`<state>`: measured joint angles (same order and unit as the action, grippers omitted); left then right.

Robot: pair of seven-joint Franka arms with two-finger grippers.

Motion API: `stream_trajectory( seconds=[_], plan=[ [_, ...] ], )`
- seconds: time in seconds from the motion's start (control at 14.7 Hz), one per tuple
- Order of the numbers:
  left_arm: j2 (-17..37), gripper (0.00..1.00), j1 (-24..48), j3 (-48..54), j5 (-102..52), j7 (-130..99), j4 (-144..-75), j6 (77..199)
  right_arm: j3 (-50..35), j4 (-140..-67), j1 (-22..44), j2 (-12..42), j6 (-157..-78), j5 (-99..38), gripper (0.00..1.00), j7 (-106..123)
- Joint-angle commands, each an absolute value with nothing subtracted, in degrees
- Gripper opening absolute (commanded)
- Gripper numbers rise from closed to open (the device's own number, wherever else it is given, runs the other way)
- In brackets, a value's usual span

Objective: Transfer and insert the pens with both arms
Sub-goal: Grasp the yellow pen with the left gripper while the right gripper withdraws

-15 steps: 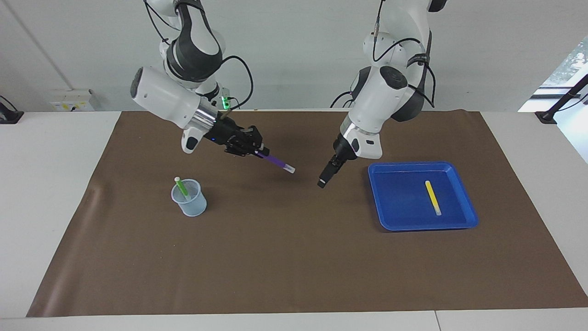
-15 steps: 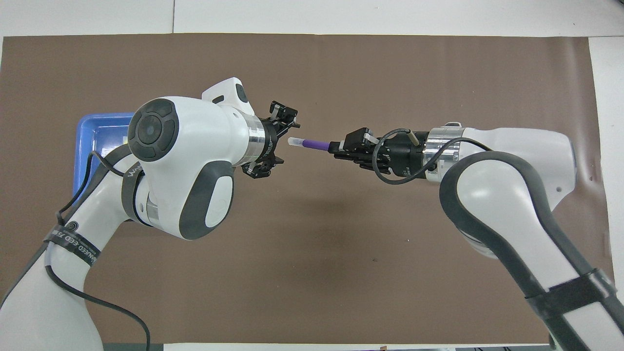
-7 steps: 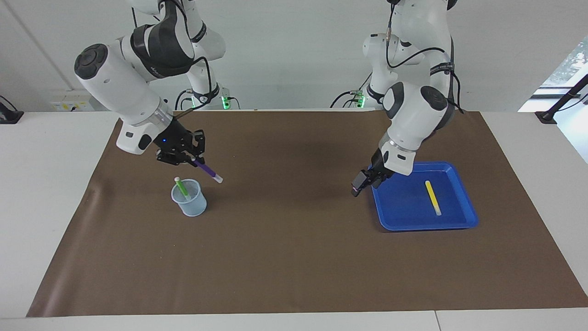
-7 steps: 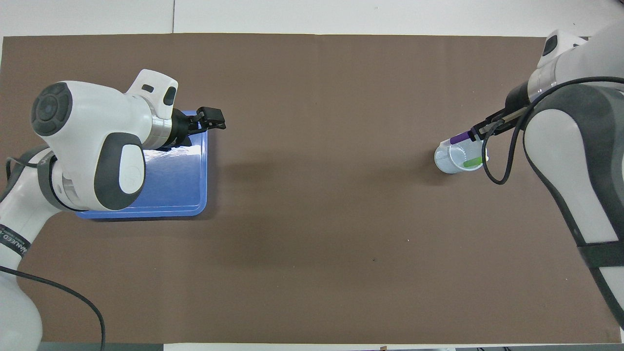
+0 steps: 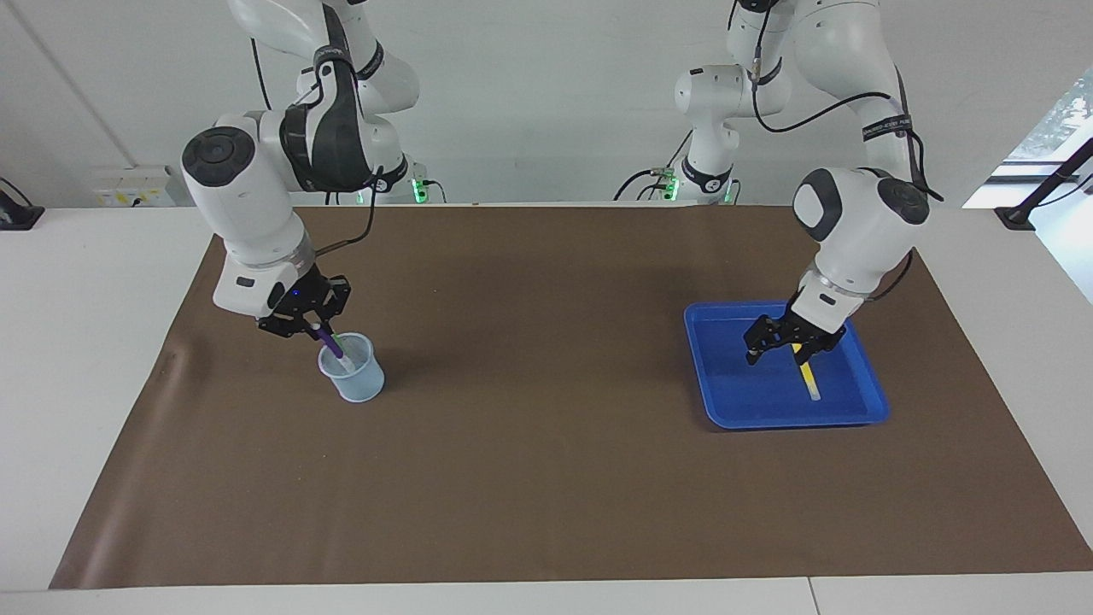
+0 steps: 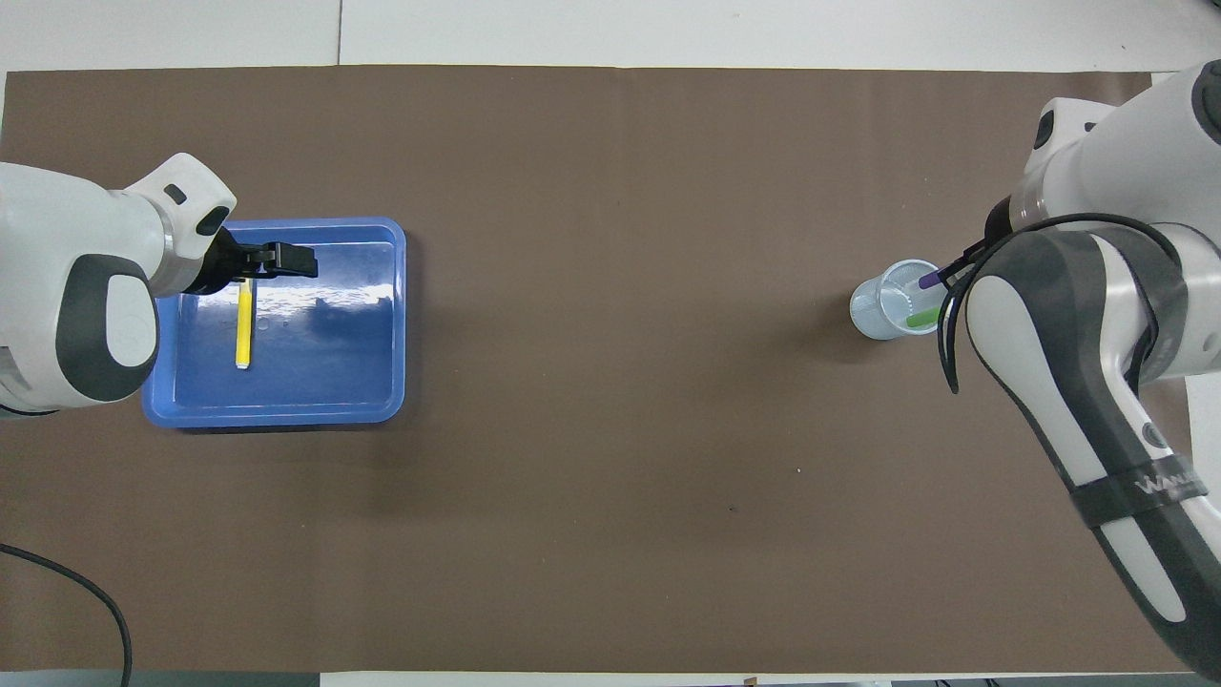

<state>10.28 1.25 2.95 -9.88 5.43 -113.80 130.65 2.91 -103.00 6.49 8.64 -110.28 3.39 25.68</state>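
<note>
Under left hand (image 5: pixel 792 345): yellow pen (image 5: pixel 807 377)

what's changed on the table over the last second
The right gripper carried the purple pen from mid-table to the cup and lowered its tip inside, jaws shut on it. The left gripper, jaws open, swung over the blue tray above the yellow pen. Cup, green pen, tray and yellow pen stayed put.

White tabletop (image 5: pixel 85 342) covered by a wide brown paper mat (image 5: pixel 546 478). Shallow blue plastic tray (image 5: pixel 867 401) resting on the mat toward the left arm's end. Small translucent pale-blue plastic cup (image 5: pixel 357 384) standing upright on the mat toward the right arm's end, well apart from the tray.
</note>
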Motion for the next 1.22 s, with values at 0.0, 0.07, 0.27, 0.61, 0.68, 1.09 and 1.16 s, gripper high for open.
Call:
stream_trajectory(
  seconds=[0.0,0.07,0.27,0.61,0.68,1.09,1.16],
  plan=[
    [11.86,1.0,-2.01,3.52,-6.7,12.19,-114.7,130.69,2.37,-110.03,5.98,4.57,-114.42,4.66,0.0,27.07],
    [12.74,1.0,-3.33,3.52,-3.81,13.52,-114.7,131.13,2.37,-110.47,5.98,4.57,-115.13,4.66,0.0,27.07],
    [16.51,1.0,-4.04,3.6,0.0,14.06,-114.26,133.93,2.37,-112.06,5.8,4.83,-117.24,4.66,0.0,26.98],
    [18.98,0.94,-5.01,3.6,0.0,13.45,-114.87,136.76,2.37,-118.39,6.15,3.25,-124.63,4.66,0.16,26.98],
    [18.98,0.62,-5.36,3.6,-0.35,12.84,-114.61,136.32,2.37,-118.39,6.15,3.25,-124.72,4.66,0.25,26.98],
    [18.9,0.0,-5.27,3.6,-0.44,9.67,-114.7,136.93,1.93,-109.55,6.42,5.53,-116.67,3.43,0.68,27.16],
    [18.64,0.0,-5.27,3.6,-0.44,9.67,-114.61,136.5,1.59,-106.03,6.42,6.49,-112.98,2.04,0.69,27.07]
  ],
)
